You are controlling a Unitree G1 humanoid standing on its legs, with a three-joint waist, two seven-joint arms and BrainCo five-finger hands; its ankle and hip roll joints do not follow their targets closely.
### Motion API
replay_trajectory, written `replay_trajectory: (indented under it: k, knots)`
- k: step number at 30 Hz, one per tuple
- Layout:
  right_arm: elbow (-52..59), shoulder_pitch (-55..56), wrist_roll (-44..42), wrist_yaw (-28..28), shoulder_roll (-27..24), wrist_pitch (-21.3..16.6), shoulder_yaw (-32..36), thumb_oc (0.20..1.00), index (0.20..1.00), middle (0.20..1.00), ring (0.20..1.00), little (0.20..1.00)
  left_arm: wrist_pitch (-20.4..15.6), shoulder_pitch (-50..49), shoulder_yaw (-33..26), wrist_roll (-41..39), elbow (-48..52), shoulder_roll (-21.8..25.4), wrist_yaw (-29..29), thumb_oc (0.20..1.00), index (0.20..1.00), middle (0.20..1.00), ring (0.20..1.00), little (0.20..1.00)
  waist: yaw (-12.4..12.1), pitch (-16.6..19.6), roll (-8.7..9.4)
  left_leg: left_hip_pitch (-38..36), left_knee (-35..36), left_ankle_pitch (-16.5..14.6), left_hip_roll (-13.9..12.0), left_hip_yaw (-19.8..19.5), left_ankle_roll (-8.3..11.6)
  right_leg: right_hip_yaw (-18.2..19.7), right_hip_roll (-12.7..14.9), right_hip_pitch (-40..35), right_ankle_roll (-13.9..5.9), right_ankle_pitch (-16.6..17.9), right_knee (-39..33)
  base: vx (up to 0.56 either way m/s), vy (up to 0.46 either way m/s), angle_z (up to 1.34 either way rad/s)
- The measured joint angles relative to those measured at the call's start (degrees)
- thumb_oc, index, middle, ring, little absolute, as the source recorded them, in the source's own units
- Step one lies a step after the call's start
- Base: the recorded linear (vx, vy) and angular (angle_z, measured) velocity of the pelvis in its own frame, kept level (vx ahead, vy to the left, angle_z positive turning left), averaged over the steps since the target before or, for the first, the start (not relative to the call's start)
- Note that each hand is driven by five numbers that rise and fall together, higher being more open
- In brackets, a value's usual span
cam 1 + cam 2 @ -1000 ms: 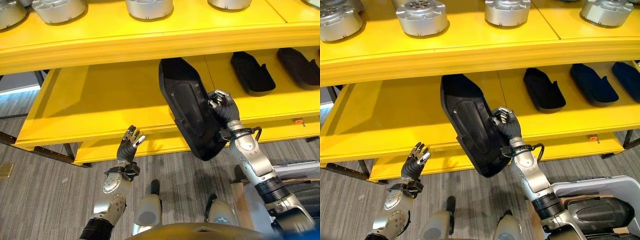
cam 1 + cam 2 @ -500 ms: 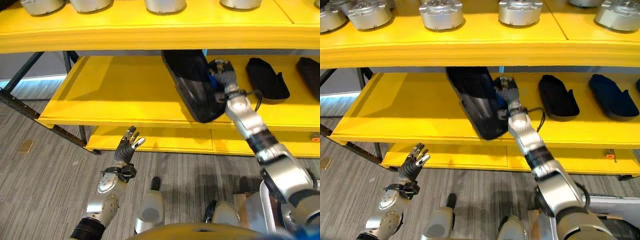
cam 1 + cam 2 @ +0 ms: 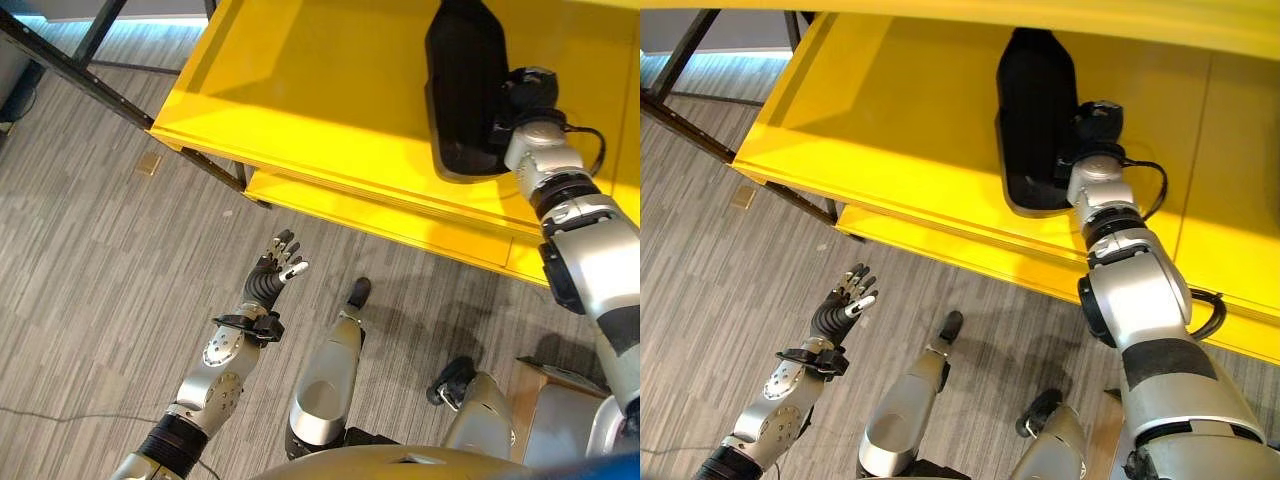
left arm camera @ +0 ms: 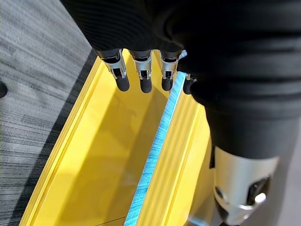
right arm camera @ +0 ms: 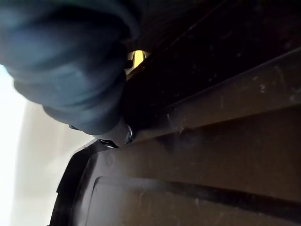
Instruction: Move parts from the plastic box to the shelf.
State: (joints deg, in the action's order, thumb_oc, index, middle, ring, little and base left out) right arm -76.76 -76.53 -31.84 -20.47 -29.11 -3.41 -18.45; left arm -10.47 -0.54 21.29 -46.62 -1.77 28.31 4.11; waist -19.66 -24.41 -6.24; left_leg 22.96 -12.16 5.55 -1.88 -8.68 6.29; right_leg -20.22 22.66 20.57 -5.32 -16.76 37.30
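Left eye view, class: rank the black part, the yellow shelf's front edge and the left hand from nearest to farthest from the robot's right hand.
1. Black part: against the right hand, on the shelf.
2. Yellow shelf's front edge: just below it.
3. Left hand: far off, lower left, over the floor.

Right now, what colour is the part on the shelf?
Black part, clearest in right eye view.

Grey wood-grain floor point(image 3: 110, 250); small tan square point(image 3: 148, 164) lying on it

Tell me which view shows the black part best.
The right eye view: the whole black part lies on the yellow shelf against the right hand. The left eye view crops its far end; the right wrist view shows a close-up surface.
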Motion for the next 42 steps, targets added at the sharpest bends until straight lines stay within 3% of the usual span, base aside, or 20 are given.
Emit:
replay_trajectory:
  k: [5,7,13,37,38,39,42]
  knots:
    - [-2.1,-0.4,-3.0,-0.6,-5.0,-0.1,1.2,0.2,0.2,0.2,0.2,0.2,-0.6,1.5,1.2,0.1,0.3,0.3,0.0,1.0,1.0,1.0,1.0,1.0,-0.2,0.2,-0.24,1.1,-0.1,0.0,1.0,-1.2,-0.11,-1.1,0.7,0.0,-0.43,0.3,-0.8,0.02,0.041,0.09]
    - [-3.8,-0.5,-5.7,-1.3,-7.0,-0.1,4.7,0.2,0.2,0.2,0.2,0.2,-0.6,1.0,1.2,0.1,0.5,0.5,0.0,1.0,1.0,1.0,1.0,1.0,-0.3,0.0,-0.56,2.3,0.0,0.4,1.4,-1.5,-0.32,-1.4,1.1,1.1,-0.53,0.3,-0.5,0.01,0.018,0.18]
    - [-4.0,-2.5,-7.8,-2.3,-10.2,-0.1,3.5,0.2,0.2,0.2,0.2,0.2,-1.1,0.5,1.2,0.0,0.6,0.6,0.1,1.0,1.0,1.0,1.0,1.0,-0.5,0.3,-1.28,3.3,0.0,0.5,1.9,-2.4,-0.37,-2.4,1.6,1.2,-0.8,0.2,-0.7,0.01,0.011,0.09]
    - [-6.0,-2.5,-7.3,-2.4,-10.5,0.2,1.1,0.2,0.2,0.2,0.2,0.2,-1.2,1.1,1.4,-0.3,1.2,1.4,1.2,1.0,1.0,1.0,1.0,1.0,0.0,0.3,-1.23,3.4,-0.4,0.5,1.8,-2.6,-0.38,-2.4,1.2,1.2,-0.96,0.3,-0.7,0.0,0.0,0.0]
    - [-6.0,-2.5,-7.3,-2.4,-10.5,0.2,1.1,0.338,0.338,0.338,0.338,0.338,-1.2,1.1,1.4,-0.4,1.2,1.4,1.2,1.0,1.0,1.0,1.0,1.0,0.0,0.3,-1.23,3.4,-0.4,0.5,1.8,-2.6,-0.38,-2.4,1.2,1.2,-0.96,0.3,-0.7,0.0,0.0,0.0]
    - [-6.0,-2.5,-7.3,-2.5,-10.5,0.2,1.1,1.0,1.0,1.0,1.0,1.0,-1.2,1.1,1.4,-1.1,1.2,1.4,1.2,1.0,1.0,1.0,1.0,1.0,0.0,0.3,-1.23,3.4,-0.5,0.5,1.8,-2.6,-0.38,-2.4,1.2,1.1,-0.96,0.3,-0.7,0.0,0.0,0.0]
    - [-6.0,-2.6,-7.4,-2.7,-10.5,0.1,1.4,1.0,1.0,1.0,1.0,1.0,-1.2,1.0,1.4,-1.7,1.2,1.5,1.3,1.0,1.0,1.0,1.0,1.0,-0.1,0.3,-1.22,3.4,-0.7,0.5,1.8,-2.6,-0.38,-2.4,1.2,1.0,-0.95,0.4,-0.7,0.0,0.0,0.0]
